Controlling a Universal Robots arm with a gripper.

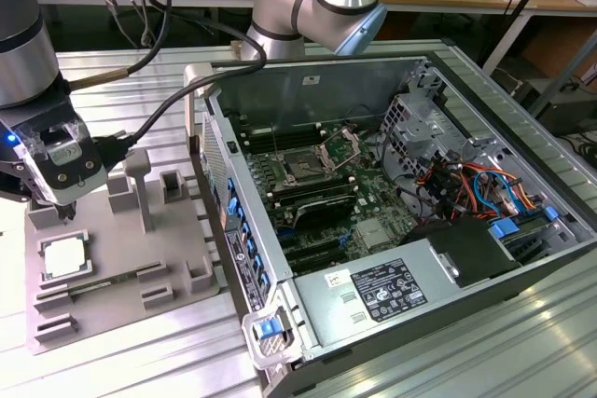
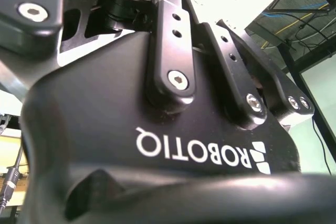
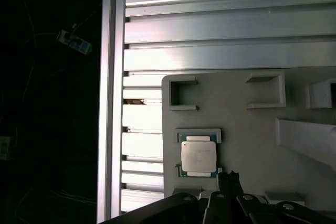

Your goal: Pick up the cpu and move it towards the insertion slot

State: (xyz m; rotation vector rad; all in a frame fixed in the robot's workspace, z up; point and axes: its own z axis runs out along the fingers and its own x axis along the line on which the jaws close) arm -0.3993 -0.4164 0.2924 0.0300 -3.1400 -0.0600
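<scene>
Silvery cpu (image 1: 63, 256) lies flat in the grey fixture (image 1: 117, 233) recess, near the gripper (image 1: 65, 213) (fingers together, holding nothing). Treat it as light, rigid and fragile underneath; grip opposite edges.

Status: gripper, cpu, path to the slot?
Gripper above grey plastic fixture, close to small silvery square cpu. Cpu lying in fixture recess, ungrasped. Silver-framed square insertion slot in open computer case, uncovered.
</scene>
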